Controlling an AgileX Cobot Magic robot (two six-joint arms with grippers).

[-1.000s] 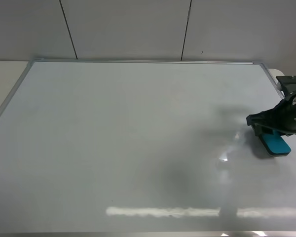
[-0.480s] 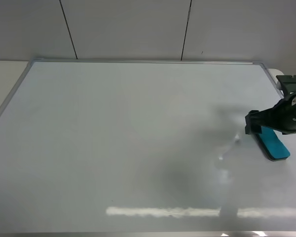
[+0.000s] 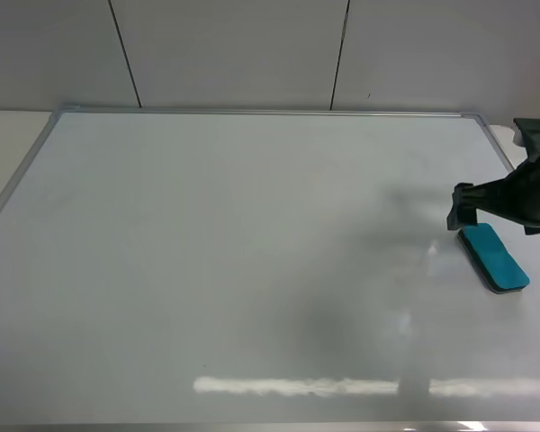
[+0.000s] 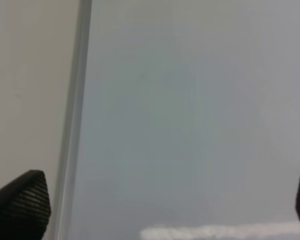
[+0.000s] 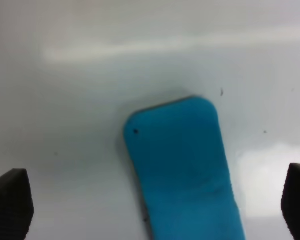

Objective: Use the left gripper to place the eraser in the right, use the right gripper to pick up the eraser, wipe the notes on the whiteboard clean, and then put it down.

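Observation:
The teal-blue eraser lies flat on the whiteboard near its right edge. My right gripper hangs just above and behind the eraser's far end, open and holding nothing. In the right wrist view the eraser lies on the whiteboard between the spread fingertips, apart from both. My left gripper is open and empty over the whiteboard next to its silver frame; it is out of the exterior high view. No notes show on the board.
The silver frame runs round the board, with a beige table surface beyond the left edge. A grey panelled wall stands behind. A strip of glare lies near the board's front edge.
My right gripper has opened, let go of the eraser and lifted back off it. The eraser now lies flat on the board, nearly where it was.

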